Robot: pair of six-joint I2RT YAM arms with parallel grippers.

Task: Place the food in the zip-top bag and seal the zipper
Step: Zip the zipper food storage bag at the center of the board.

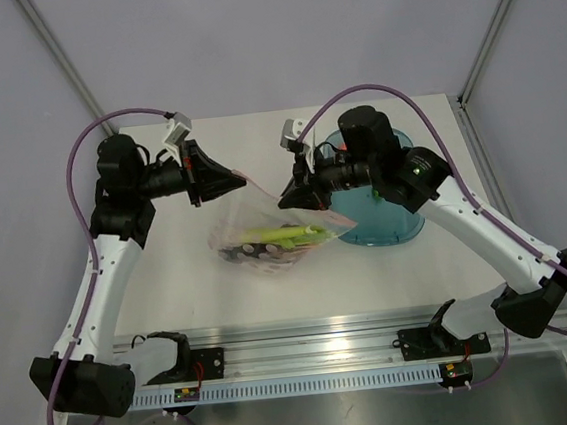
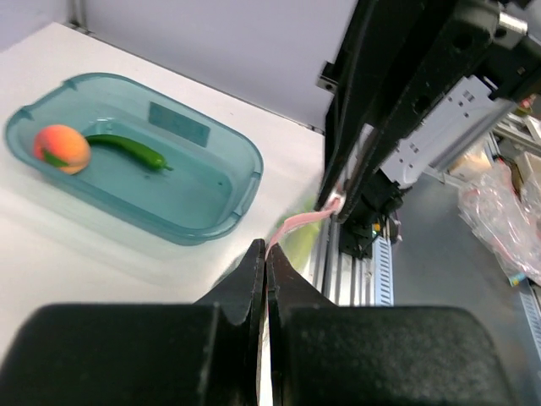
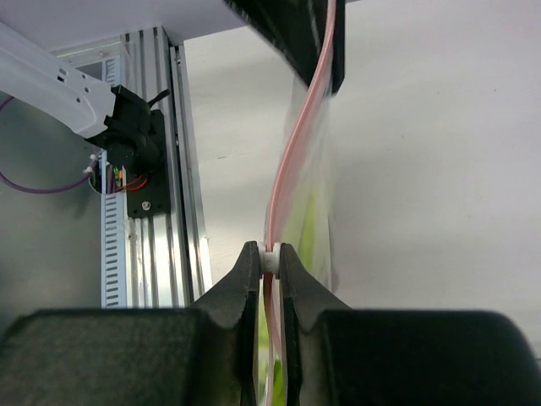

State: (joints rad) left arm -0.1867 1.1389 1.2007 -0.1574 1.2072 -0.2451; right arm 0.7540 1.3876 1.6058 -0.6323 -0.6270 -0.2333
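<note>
1. The left hand (image 1: 244, 181) is clenching the zipper (image 3: 296, 144) at 1 end of the zip-top bag (image 1: 265, 224); in the left wrist view its 2 fingers are pressing flat together on the pink strip
2. The right hand (image 1: 288, 200) is gripping the same zipper further along, and in the right wrist view a small white piece (image 3: 270, 258) on the strip is sitting pinched between the 2 fingertips
3. The zipper is running as a gently curved pink line from the right hand up to the left hand, so the bag's mouth is stretching between the 2 hands
4. The bag is hanging below and between both hands, over the middle of the tabletop (image 1: 170, 284); whether its bottom is touching the surface is unclear
5. The light green stalks (image 1: 281, 235) are lying inside the bag, with some darker and paler bits beneath them that are too small to name
6. The teal tray (image 2: 245, 182) is sitting just beyond the right hand, apart from the bag
7. The peach (image 2: 61, 148) and the dark green chili (image 2: 127, 150) are lying in the tray, touching each other near 1 end
</note>
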